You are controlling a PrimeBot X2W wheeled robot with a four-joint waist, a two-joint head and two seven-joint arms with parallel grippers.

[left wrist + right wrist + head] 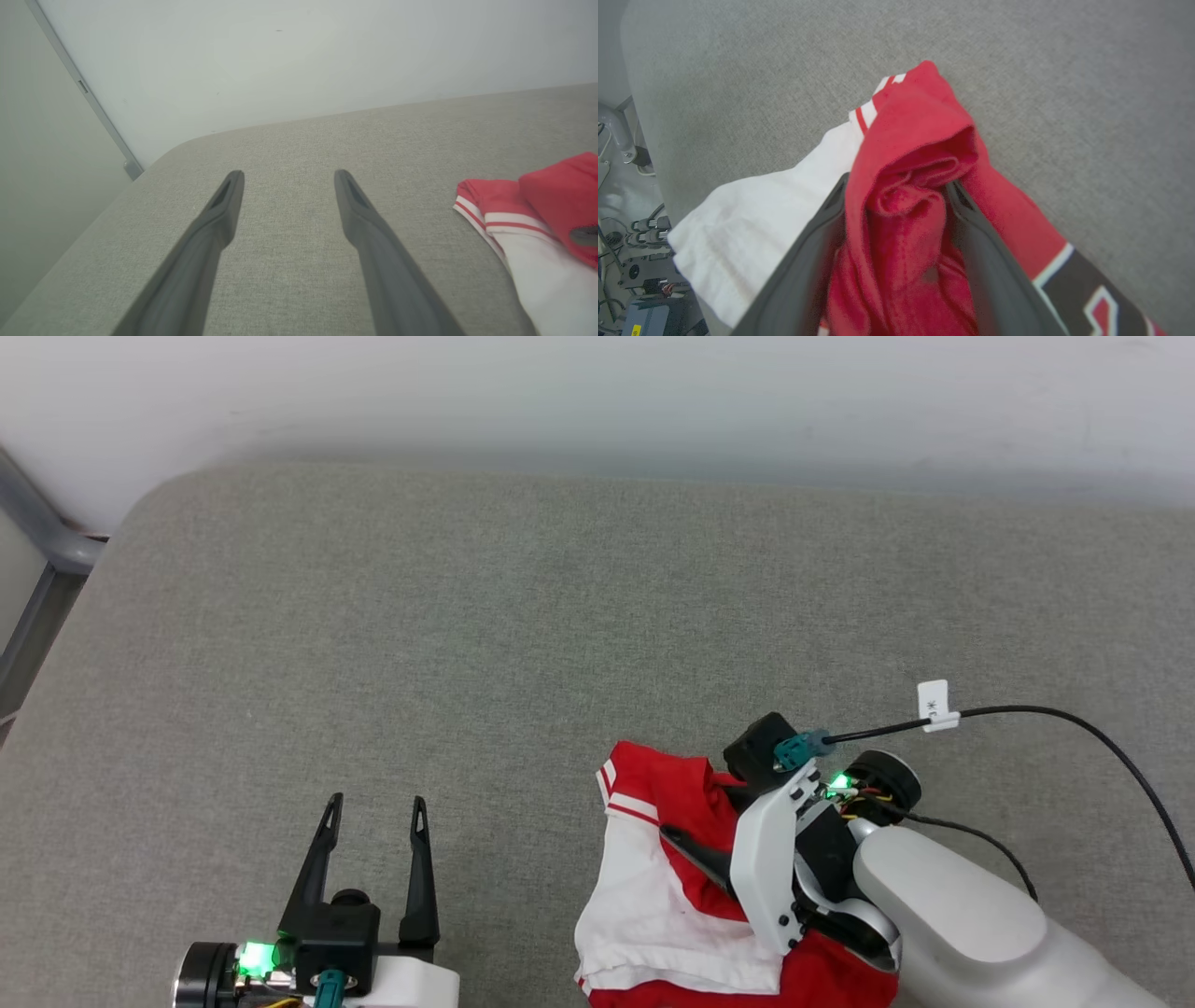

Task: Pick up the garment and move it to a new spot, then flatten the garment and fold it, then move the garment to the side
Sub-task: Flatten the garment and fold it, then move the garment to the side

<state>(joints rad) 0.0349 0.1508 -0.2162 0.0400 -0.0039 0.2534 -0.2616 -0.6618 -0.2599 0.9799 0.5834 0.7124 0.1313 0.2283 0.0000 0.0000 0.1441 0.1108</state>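
my right claw [896,183] stands wide, both fingers spread, w/ a bunched roll of red cloth from the garment [920,135] sitting btwn them. the cloth touches both inner faces; can't tell if it's pinched or just lying there. in the head view one dark finger [695,852] of that claw pokes out over the cloth toward my left. the other is hidden under the white wrist housing.

the garment's a crumpled heap on the grey padded surface [467,616], at the near edge, lower right of centre in the head view, under and around my right claw. the red body is on top, and a white sleeve [644,905] spreads out on the heap's left side, w/ red-and-white striped trim [613,782] at the far left corner. the right wrist view also shows a black patch w/ white outline [1087,289] on the cloth at lower right, partly cut off by the edge.

my left claw [376,800] is wide too, fingers pointing away from me over bare surface, near the garment's left side but not touching it. in the left wrist view the garment lies off to the right of the fingers.

a black cable [1027,708] w/ a small white tag [935,703] runs from the right wrist across the surface. pale wall [597,392] behind, grey metal bar [42,537] at far left.
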